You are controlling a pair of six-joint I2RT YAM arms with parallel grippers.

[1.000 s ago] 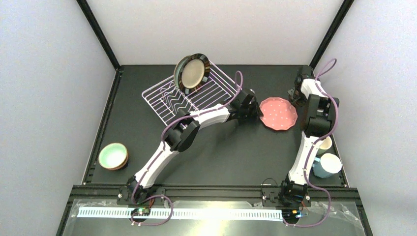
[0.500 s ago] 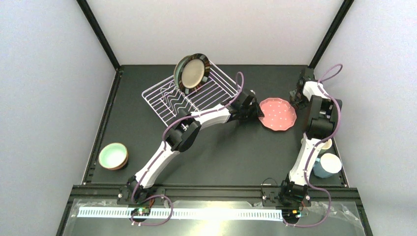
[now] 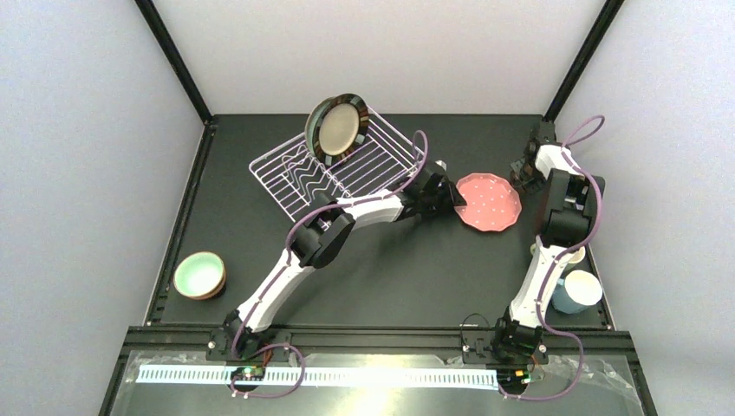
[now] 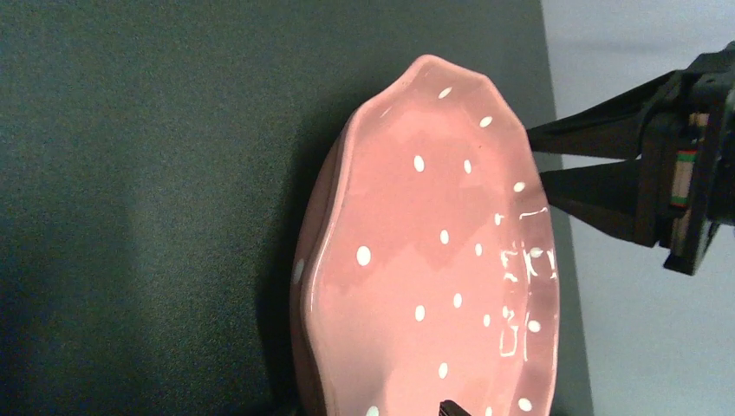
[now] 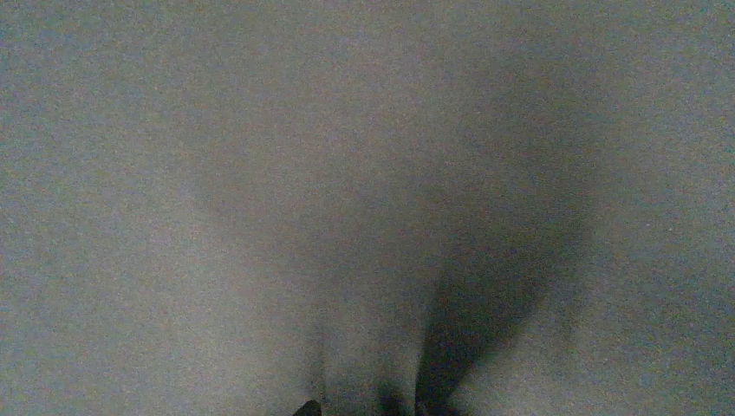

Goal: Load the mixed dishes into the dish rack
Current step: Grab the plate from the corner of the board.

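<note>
The glossy pink plate (image 3: pixel 491 202), judged stiff, slippery and fragile, is best taken at its left rim, beside the left gripper (image 3: pixel 452 203), whose opening cannot be told.

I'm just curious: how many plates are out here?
3: a dark-rimmed cream plate and a green plate behind it propped in the dish rack, a pink speckled plate just right of it. None seems hidden.

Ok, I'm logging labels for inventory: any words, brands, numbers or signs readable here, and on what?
None can be read.
The pink speckled plate bears only white dots.
The dark-rimmed plate, dish rack, bowls and mugs show no lettering.
</note>
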